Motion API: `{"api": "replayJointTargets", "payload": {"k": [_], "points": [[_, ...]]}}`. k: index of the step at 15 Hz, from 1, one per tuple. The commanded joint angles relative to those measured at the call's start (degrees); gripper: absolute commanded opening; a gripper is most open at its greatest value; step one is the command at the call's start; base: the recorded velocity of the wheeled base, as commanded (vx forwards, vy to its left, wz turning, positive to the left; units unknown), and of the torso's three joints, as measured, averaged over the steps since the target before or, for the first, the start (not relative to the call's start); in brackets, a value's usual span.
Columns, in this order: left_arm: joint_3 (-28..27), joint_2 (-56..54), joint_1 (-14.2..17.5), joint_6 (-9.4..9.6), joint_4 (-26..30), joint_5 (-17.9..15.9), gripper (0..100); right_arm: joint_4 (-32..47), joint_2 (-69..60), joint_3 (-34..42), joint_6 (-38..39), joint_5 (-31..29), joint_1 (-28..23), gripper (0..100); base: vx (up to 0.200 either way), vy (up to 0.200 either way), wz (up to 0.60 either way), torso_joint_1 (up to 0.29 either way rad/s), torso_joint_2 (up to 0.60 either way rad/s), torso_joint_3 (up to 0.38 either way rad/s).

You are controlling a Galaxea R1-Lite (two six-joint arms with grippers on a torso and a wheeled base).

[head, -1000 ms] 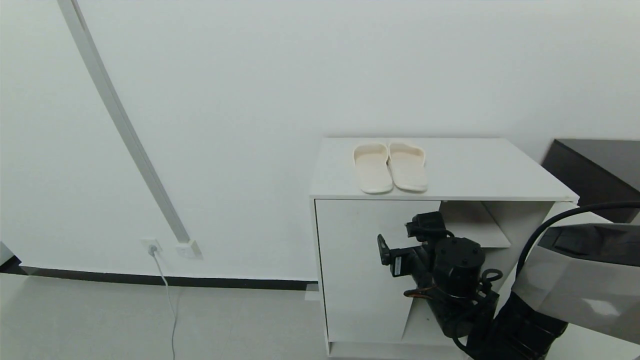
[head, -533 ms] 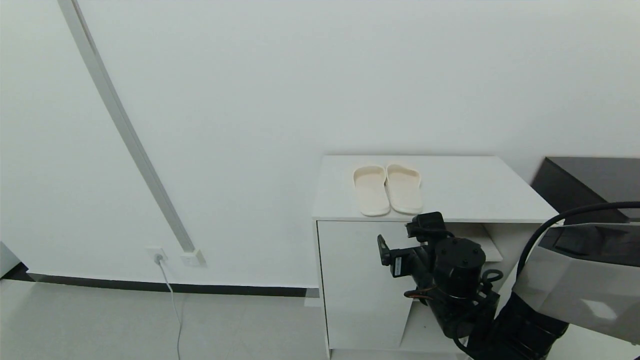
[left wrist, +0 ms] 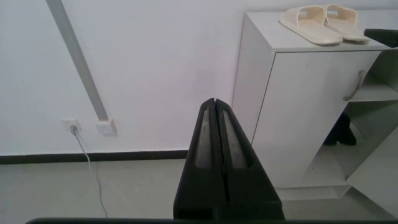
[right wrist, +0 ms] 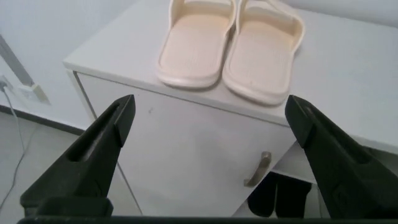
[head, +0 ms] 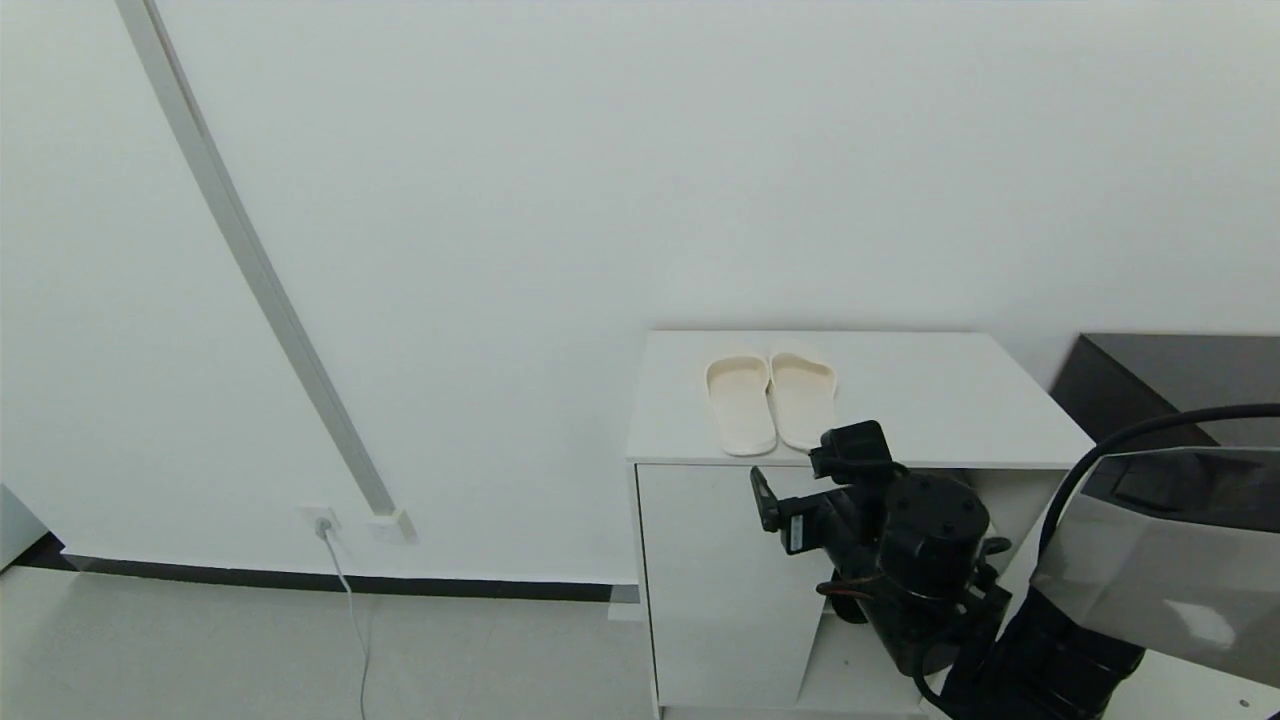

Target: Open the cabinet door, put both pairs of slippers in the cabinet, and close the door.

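Cream slippers (head: 770, 400) side by side on cabinet (head: 720, 580) top. My right claw (right wrist: 211, 106) gapes wide near them; left claw (left wrist: 215, 106) pressed closed, well apart. Likely light, bendy foam: I'd pinch touching inner edges together.

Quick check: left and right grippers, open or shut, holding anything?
Left gripper: shut, holding nothing.
Right gripper: open, holding nothing, facing the slippers on the cabinet.
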Motion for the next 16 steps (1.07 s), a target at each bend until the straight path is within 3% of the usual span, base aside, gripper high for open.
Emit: {"api": "replayJointTargets", "payload": {"k": [1,3,6,8,11,16], "points": [[0.00,0.07,0.01,0.04,0.00,-0.02,0,1.65,-2.45,-2.41,-0.87,0.06,-0.84,100,0.000,0.000,0.00,0.000,0.00,0.000],[0.00,0.07,0.01,-0.05,0.00,-0.02,0,13.17,-5.09,-8.74,0.80,0.06,-2.16,100,0.000,0.000,0.00,0.000,0.00,0.000],[0.00,0.07,0.01,0.22,0.00,-0.02,0,41.38,-11.24,-21.57,11.96,-0.38,-1.98,100,0.000,0.000,0.00,0.000,0.00,0.000],[0.00,0.07,0.01,0.22,0.00,-0.02,0,51.49,-11.94,-26.94,18.20,-1.00,-1.80,100,0.000,0.000,0.00,0.000,0.00,0.000],[0.00,0.07,0.09,0.13,0.00,-0.02,0,51.93,-10.45,-27.37,18.99,-1.61,-1.45,100,0.000,0.000,0.00,0.000,0.00,0.000],[0.00,0.07,0.01,0.22,0.00,-0.02,0,51.84,-9.83,-26.41,18.99,-1.61,-1.45,100,0.200,0.000,0.00,-0.002,0.00,0.001]]}}
